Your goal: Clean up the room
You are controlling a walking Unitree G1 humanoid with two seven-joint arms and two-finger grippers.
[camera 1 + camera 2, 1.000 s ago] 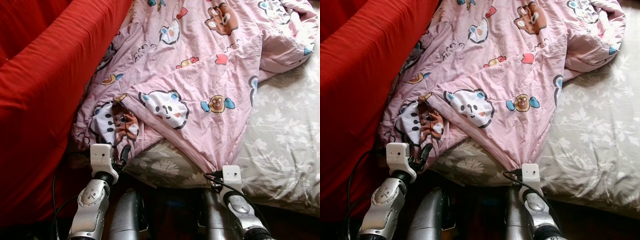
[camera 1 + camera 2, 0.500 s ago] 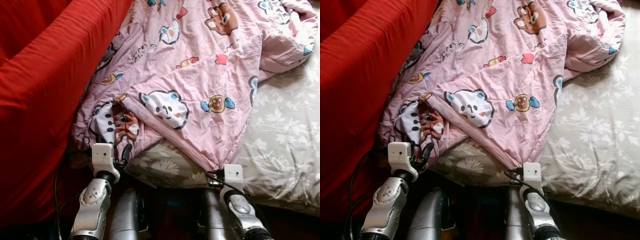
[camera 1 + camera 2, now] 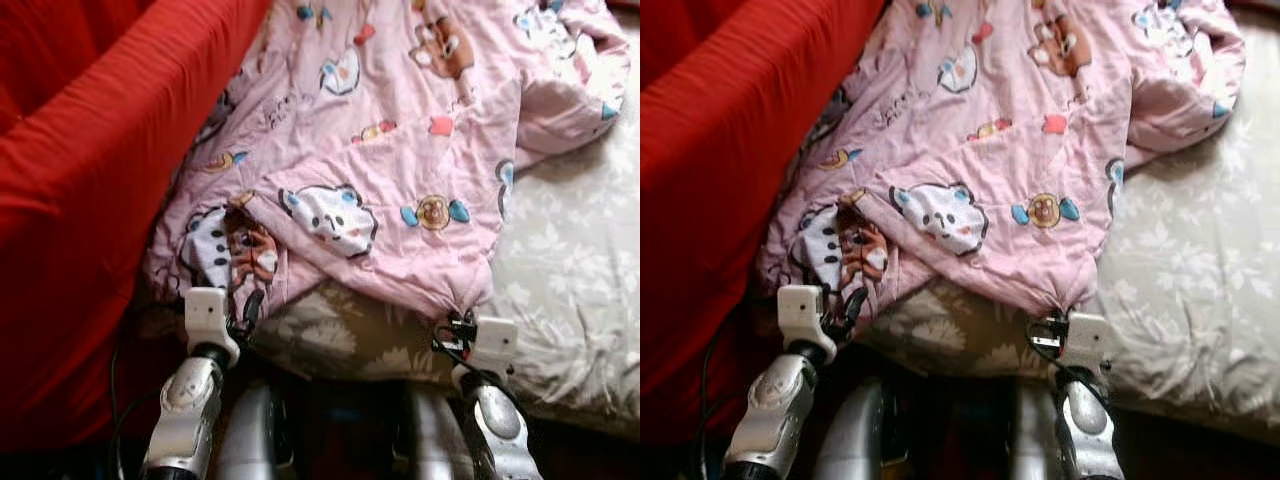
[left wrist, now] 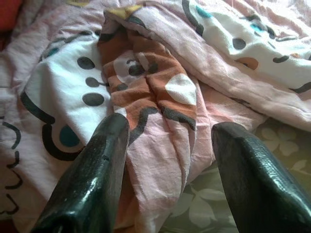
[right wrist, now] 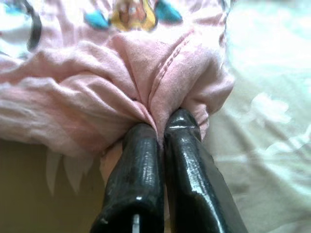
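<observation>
A pink quilt [image 3: 400, 150] printed with cartoon animals lies rumpled over the bed. My right gripper [image 5: 163, 125] is shut on a bunched fold of the quilt's near edge, at the bed's front [image 3: 458, 322]. The fabric gathers into a peak where the fingers pinch it. My left gripper [image 4: 167, 131] stands open at the quilt's near left corner [image 3: 244, 310], its two black fingers on either side of a fold with an orange and white print, not closed on it.
The grey floral bed sheet [image 3: 570, 270] lies bare on the right and along the front edge. A big red fabric mass [image 3: 90, 200] rises close on the left, beside my left arm. The floor below the bed front is dark.
My right gripper has moved mainly upward, lifting the pinched near edge of the quilt with it. The left gripper has stayed put.
</observation>
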